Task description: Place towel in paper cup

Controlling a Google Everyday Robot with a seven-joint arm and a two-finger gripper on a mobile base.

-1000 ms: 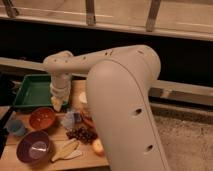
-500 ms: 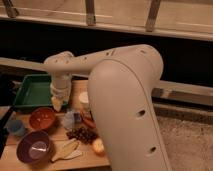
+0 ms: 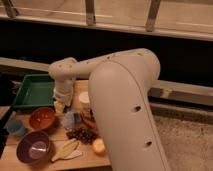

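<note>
The towel (image 3: 69,120) is a small pale blue-grey cloth lying on the wooden table, between the orange-red bowl and the dark grapes. Just behind and to its right stands the white paper cup (image 3: 84,99), partly hidden by my big white arm. My gripper (image 3: 61,104) hangs from the wrist directly above and slightly left of the towel, near the green tray's right edge. It is not touching the towel.
A green tray (image 3: 31,93) sits at the back left. An orange-red bowl (image 3: 42,119), a small blue cup (image 3: 16,127) and a purple bowl (image 3: 34,148) fill the left side. Grapes (image 3: 82,134), pale banana pieces (image 3: 67,149) and an orange fruit (image 3: 98,146) lie in front.
</note>
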